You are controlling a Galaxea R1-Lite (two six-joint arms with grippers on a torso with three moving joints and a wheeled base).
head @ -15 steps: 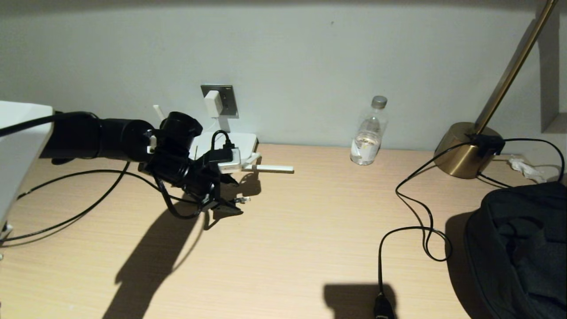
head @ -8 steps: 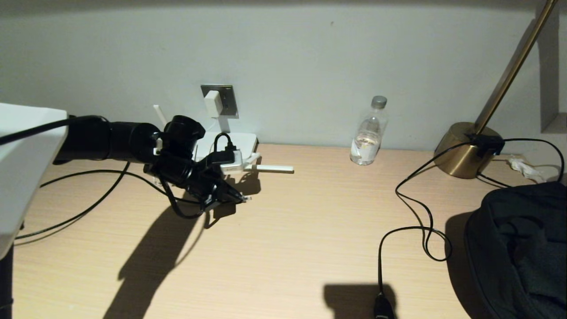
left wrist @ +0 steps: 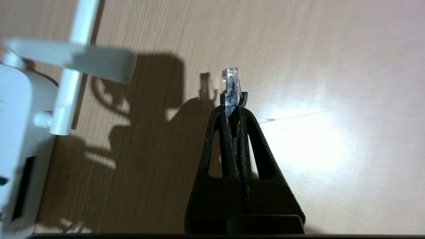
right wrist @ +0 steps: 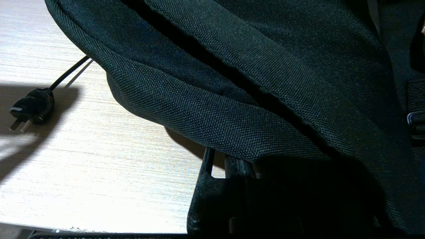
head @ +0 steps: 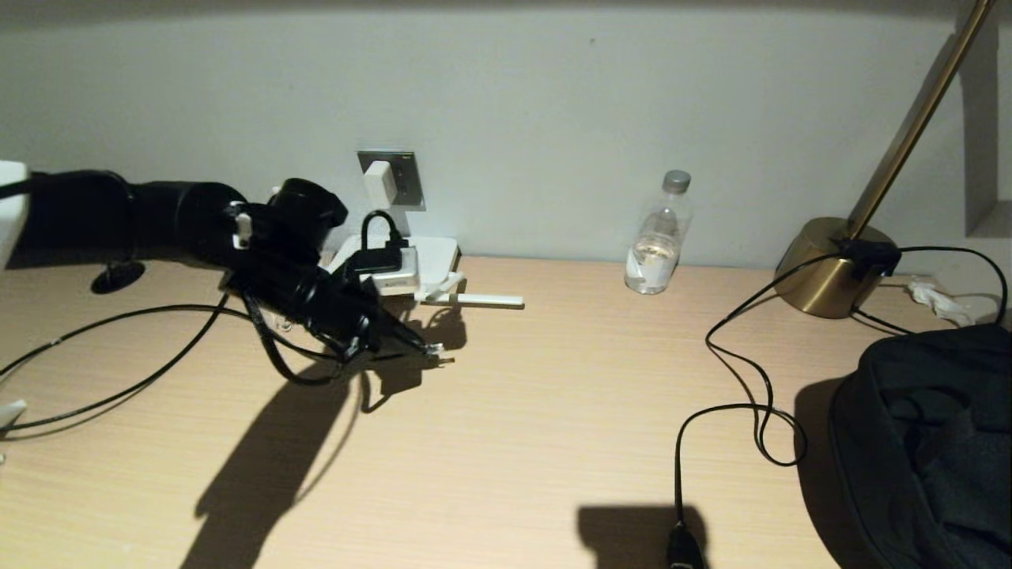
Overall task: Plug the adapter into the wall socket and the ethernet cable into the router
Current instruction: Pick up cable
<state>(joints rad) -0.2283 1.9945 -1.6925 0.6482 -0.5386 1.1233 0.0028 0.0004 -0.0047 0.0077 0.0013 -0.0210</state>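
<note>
- Head view: my left gripper (head: 423, 348) hovers low over the pale wooden desk (head: 553, 442), jaws pinched tight on the clear plastic clip at the end of the long thin black ethernet cable (head: 95, 399). The clip pokes out past my fingertips, so the end that must go in is free. The cable trails off toward nine o'clock, slack on the desk. The flat white plastic router with stick antennas (head: 431, 257) lies at about twelve o'clock from my fingertips, close by and against the wall. Above it, the small white rounded power adapter (head: 379, 184) already sits in the square grey metal wall socket (head: 405, 178), so I judge that half done.
- Left wrist view: my two black fingers (left wrist: 221, 132) meet around the clip's rear. The router's white edge with its dark port slot (left wrist: 20, 192) lies off at eight o'clock, well apart from the clip. I think I must swing round to face it.
- Right wrist view: my right gripper (right wrist: 229, 172) rests parked, jaws closed on nothing, half under a dark woven fabric bag (right wrist: 265, 83); a black two-pin plug (right wrist: 31, 106) lies at nine o'clock.
</note>
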